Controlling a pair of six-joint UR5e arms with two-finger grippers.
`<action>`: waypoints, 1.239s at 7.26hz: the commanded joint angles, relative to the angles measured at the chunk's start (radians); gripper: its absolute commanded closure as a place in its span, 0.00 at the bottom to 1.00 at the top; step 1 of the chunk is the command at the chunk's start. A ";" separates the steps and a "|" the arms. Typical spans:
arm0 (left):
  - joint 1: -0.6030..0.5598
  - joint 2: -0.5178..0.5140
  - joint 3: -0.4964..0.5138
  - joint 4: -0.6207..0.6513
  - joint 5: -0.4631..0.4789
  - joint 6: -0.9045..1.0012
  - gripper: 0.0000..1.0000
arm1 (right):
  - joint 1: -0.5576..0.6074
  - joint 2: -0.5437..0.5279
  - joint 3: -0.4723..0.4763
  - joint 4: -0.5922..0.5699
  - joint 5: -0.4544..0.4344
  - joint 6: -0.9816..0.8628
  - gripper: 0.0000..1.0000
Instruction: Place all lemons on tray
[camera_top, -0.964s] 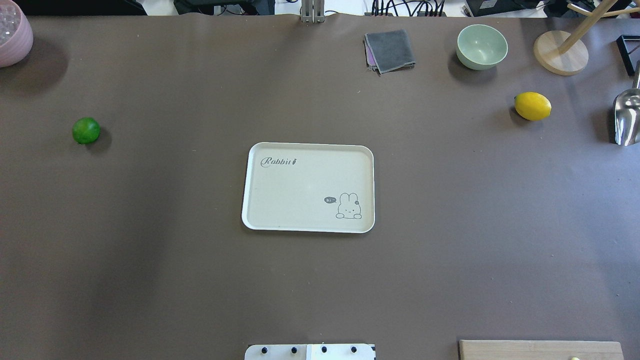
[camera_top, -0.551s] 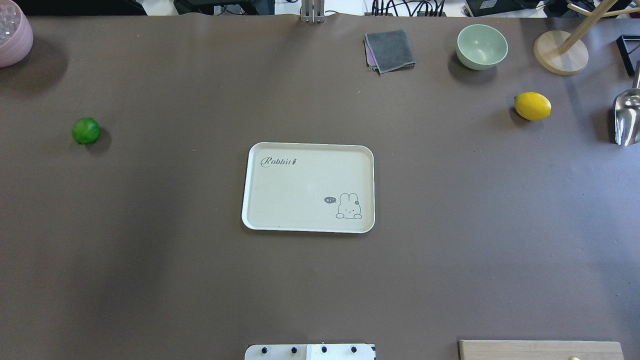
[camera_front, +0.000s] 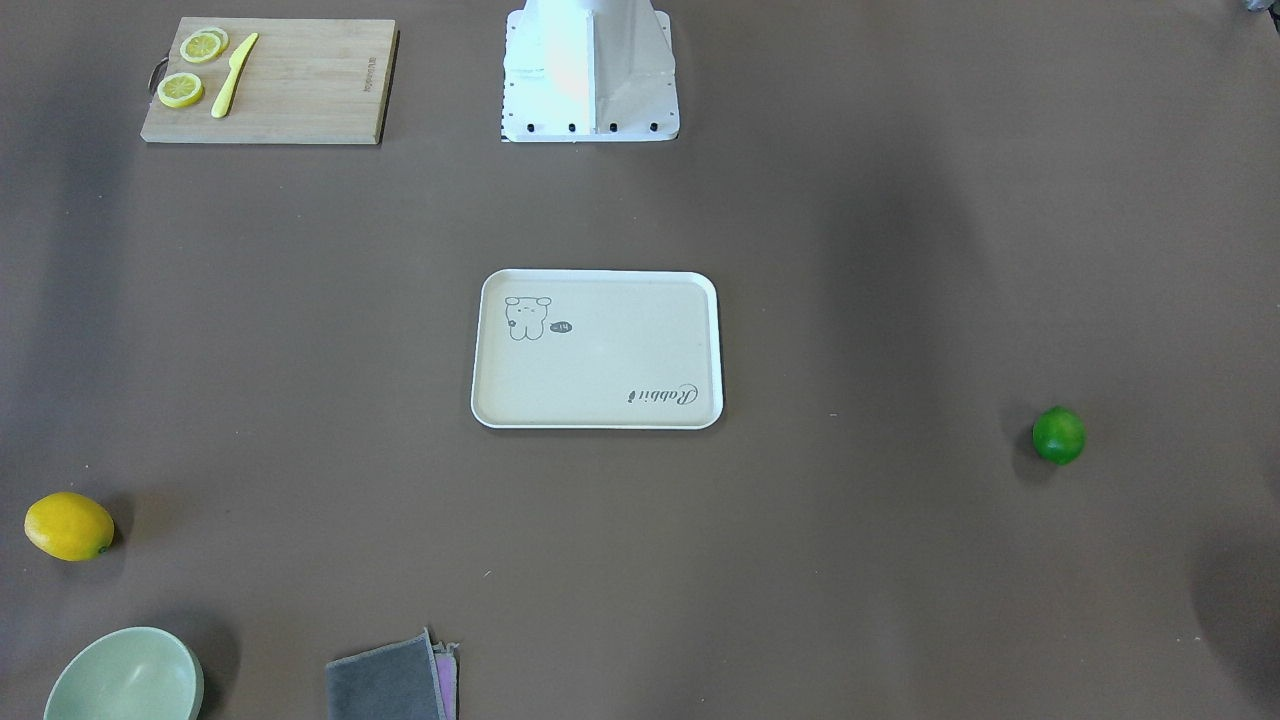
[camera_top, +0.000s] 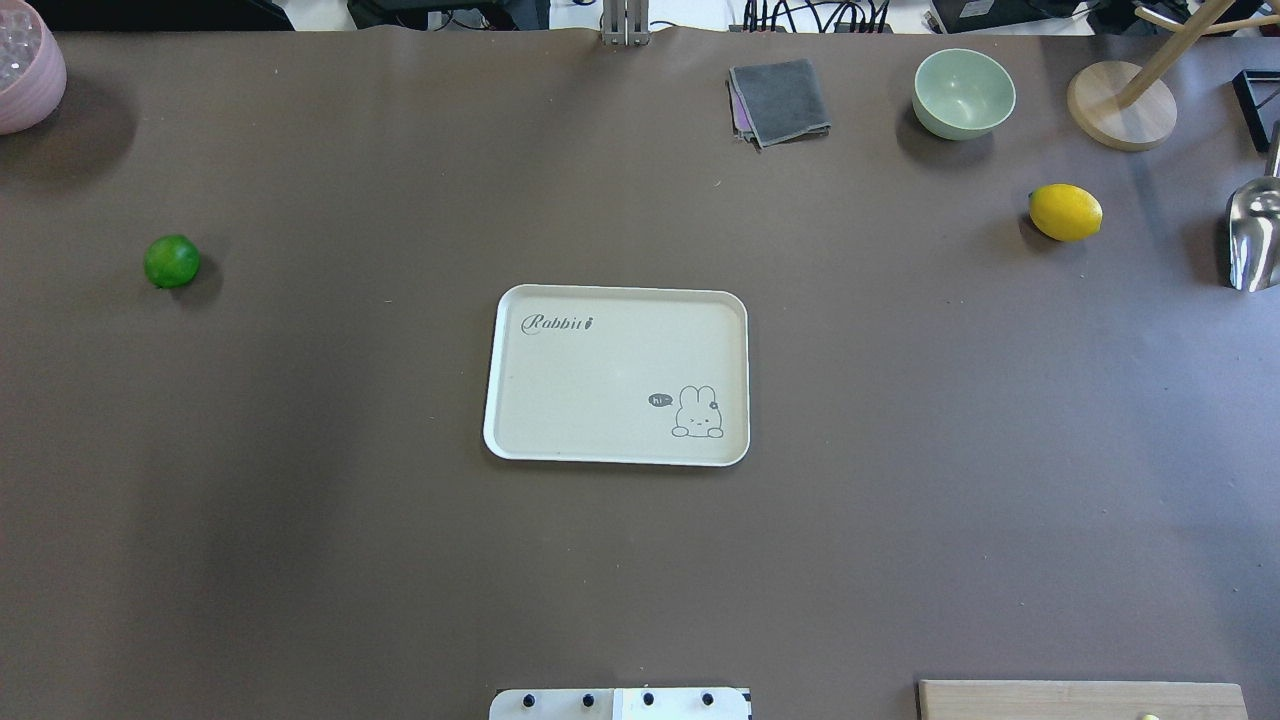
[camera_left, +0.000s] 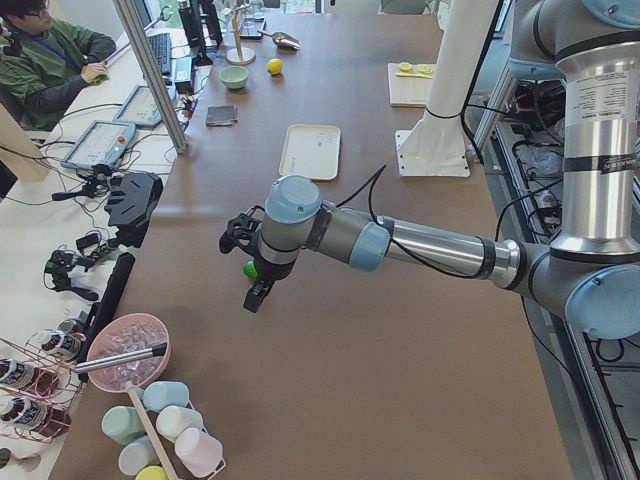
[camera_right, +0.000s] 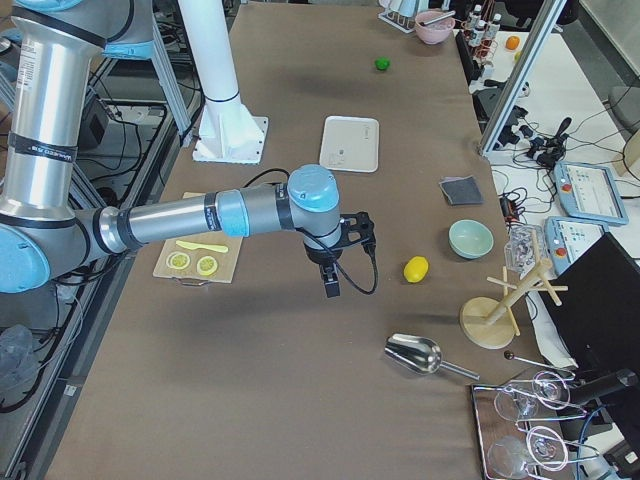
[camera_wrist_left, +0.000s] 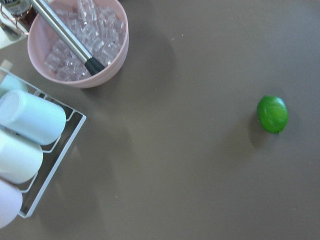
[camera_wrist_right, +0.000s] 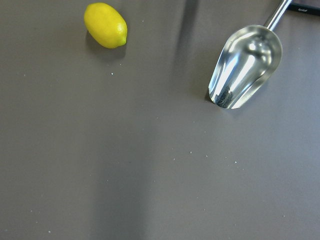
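Left gripper (camera_left: 256, 296) is hanging fingers-down over the table's left end. It is showing only in the side view, so I cannot tell whether its fingers are spread or pressed together. Right gripper (camera_right: 331, 284) is hanging likewise over the right end, and its state cannot be told either.

Green lemon (camera_top: 172, 261) is lying on bare table well left of the tray (camera_top: 600, 380), with open room on every side. In the left side view the left gripper is partly covering it.

Yellow lemon (camera_top: 1065, 212) is lying well right of the tray, between the pale green bowl (camera_top: 963, 93) and the metal scoop (camera_wrist_right: 245, 67), touching neither.

Tray is sitting at table centre. The frame edge is cutting off the scoop's handle in the right wrist view.
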 joint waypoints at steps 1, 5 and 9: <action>0.001 -0.025 0.030 -0.080 -0.023 -0.071 0.02 | 0.043 -0.011 -0.005 0.003 -0.002 0.002 0.00; 0.100 -0.041 0.081 -0.154 -0.023 -0.079 0.02 | -0.016 0.000 -0.040 0.143 0.017 0.011 0.00; 0.274 -0.206 0.307 -0.197 -0.018 -0.083 0.02 | -0.174 0.086 -0.102 0.196 -0.015 0.189 0.00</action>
